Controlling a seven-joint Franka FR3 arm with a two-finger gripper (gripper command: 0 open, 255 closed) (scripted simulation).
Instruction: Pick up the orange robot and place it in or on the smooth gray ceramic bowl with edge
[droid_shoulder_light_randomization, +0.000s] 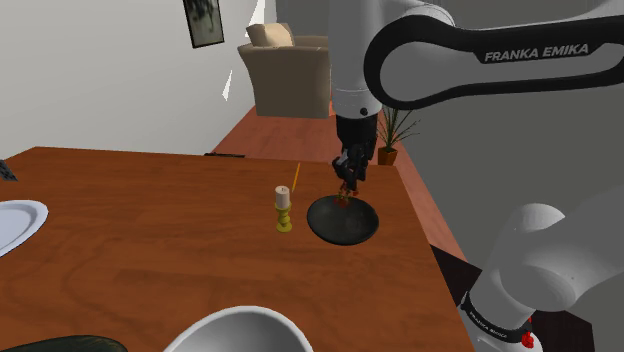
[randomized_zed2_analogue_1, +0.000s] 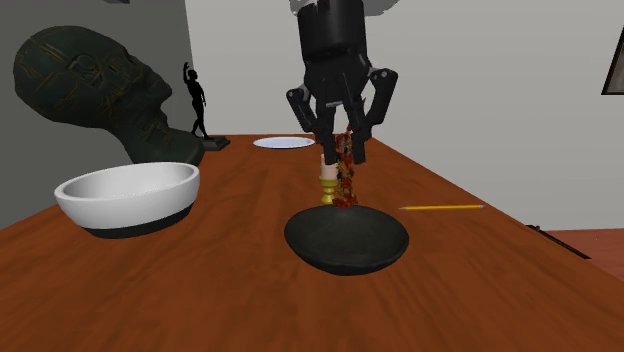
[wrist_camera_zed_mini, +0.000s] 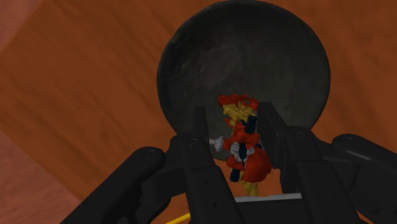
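I see the small red, orange and yellow toy robot (randomized_zed2_analogue_1: 345, 180) pinched upright between the black jaws. It hangs over the dark grey round bowl (randomized_zed2_analogue_1: 330, 255), its lower end about level with the rim; I cannot tell whether it touches. The bowl sits on the brown wooden worktop (randomized_zed2_analogue_1: 500, 290). Just beside it stands a pale candle in a yellow holder (droid_shoulder_light_randomization: 284, 210). A yellow pencil (randomized_zed2_analogue_1: 440, 207) lies near, and a white bowl with a dark base (randomized_zed2_analogue_1: 128, 195) sits well apart.
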